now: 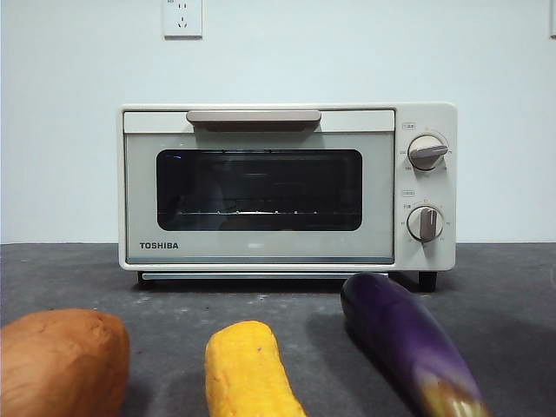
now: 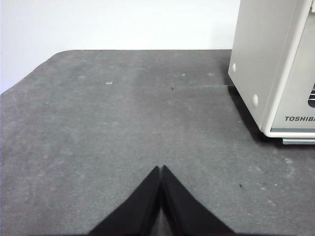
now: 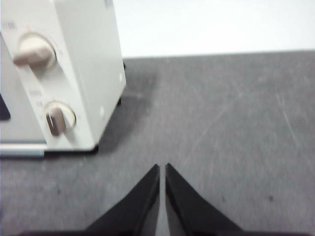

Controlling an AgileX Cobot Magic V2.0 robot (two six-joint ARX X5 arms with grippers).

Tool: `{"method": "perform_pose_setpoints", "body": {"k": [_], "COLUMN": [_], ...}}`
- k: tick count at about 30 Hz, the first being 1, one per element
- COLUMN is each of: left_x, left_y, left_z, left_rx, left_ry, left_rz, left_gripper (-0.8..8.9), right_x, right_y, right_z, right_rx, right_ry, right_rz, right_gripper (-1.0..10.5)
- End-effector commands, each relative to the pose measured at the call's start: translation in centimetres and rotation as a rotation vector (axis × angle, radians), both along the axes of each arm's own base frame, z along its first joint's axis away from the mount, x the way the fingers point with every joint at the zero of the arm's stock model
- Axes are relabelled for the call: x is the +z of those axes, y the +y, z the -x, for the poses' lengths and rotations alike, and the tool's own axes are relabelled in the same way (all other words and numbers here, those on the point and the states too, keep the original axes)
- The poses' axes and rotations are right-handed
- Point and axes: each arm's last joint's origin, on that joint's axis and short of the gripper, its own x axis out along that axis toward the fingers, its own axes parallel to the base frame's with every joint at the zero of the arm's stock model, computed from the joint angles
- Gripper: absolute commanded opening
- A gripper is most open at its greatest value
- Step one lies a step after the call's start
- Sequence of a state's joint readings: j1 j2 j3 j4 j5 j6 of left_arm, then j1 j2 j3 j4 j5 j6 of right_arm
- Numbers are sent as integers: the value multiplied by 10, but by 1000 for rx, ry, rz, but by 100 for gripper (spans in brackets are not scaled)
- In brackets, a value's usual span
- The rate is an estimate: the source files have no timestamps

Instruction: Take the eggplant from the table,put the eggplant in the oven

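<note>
Front view: pretty much nothing done so far. The eggplant [image 1: 408, 344] lies on the table [image 1: 504, 295] at near right, in front of the oven [image 1: 287, 187], whose door is closed. A yellow corn-like piece [image 1: 248, 369] and a sweet potato [image 1: 62, 360] sit to its left, and no arm shows here.

Left wrist view: the left gripper [image 2: 161, 169] is clenched on nothing, over bare table left of the oven.

Right wrist view: the right gripper [image 3: 162, 168] is pinched together too, empty, right of the oven's knobs [image 3: 59, 118].

I'd say everything's left: open the door, grab the eggplant, load it.
</note>
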State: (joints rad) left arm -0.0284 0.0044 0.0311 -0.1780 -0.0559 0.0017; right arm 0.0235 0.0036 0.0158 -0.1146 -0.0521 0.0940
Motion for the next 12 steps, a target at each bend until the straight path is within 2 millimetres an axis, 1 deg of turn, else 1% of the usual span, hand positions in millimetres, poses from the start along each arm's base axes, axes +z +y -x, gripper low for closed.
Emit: {"method": "perform_pose_setpoints", "body": {"k": [1,4,6,9,12], "left_x": [-5,1,4,10,18], "left_y": [0,0,-1,-1,-2], "left_z": [-2,-2,-2,-2,-1], "left_rx": [16,24,22,10,-36], "left_ry": [-18,-79,-111,-171,-174], "left_rz": [114,336,436,506,529], "left_gripper": [8,8,7,7,7], "right_x": [5,13,18,26,34], "right_y": [0,0,1,1,1], "right_z": [-1,0,0,2,4], "right_rx": [2,1,20,25,31], "right_ry": [-66,-130,-154,-183,-172], "right_rz": [-22,-140,-246,-339,-399], "right_gripper": [5,5,5,5,5]}}
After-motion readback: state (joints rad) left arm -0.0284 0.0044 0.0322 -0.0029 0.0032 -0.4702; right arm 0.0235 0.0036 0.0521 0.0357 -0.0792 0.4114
